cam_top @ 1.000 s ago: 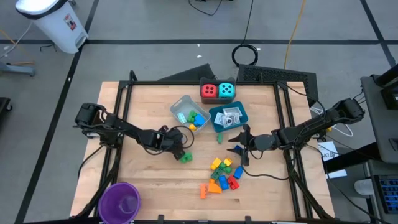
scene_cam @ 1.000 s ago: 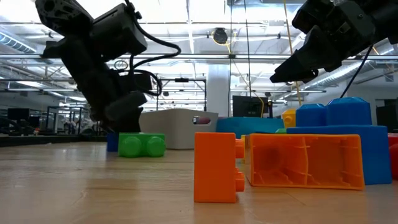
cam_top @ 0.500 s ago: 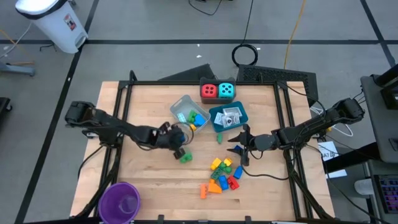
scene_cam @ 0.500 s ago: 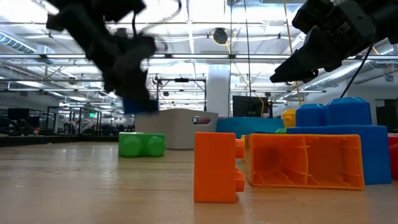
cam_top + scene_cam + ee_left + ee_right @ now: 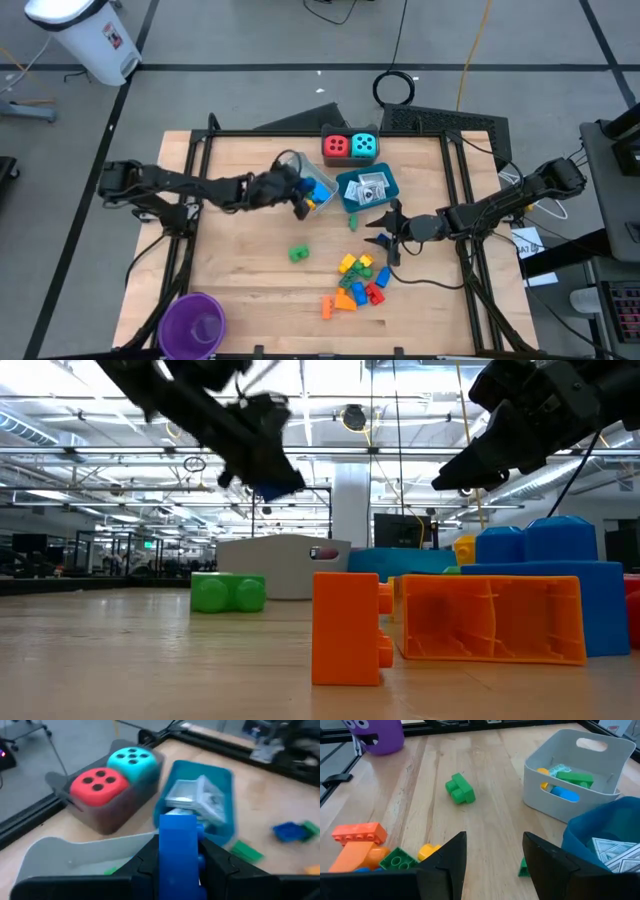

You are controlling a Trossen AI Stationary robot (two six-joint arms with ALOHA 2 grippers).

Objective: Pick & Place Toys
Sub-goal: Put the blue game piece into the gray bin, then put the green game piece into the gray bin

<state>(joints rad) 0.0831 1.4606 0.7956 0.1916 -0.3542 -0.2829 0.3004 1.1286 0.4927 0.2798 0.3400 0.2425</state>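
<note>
Above the grey tray (image 5: 291,172), the left gripper (image 5: 178,851) is clamped on a blue brick (image 5: 178,847). Next it likely needs lowering and releasing there. To the right, the right gripper (image 5: 492,851) waits part-open, holding nothing.

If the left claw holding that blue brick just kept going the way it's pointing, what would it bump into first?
Probably the blue tray of white packets, straight beyond the blue brick in the left claw; depth is hard to judge.
</note>
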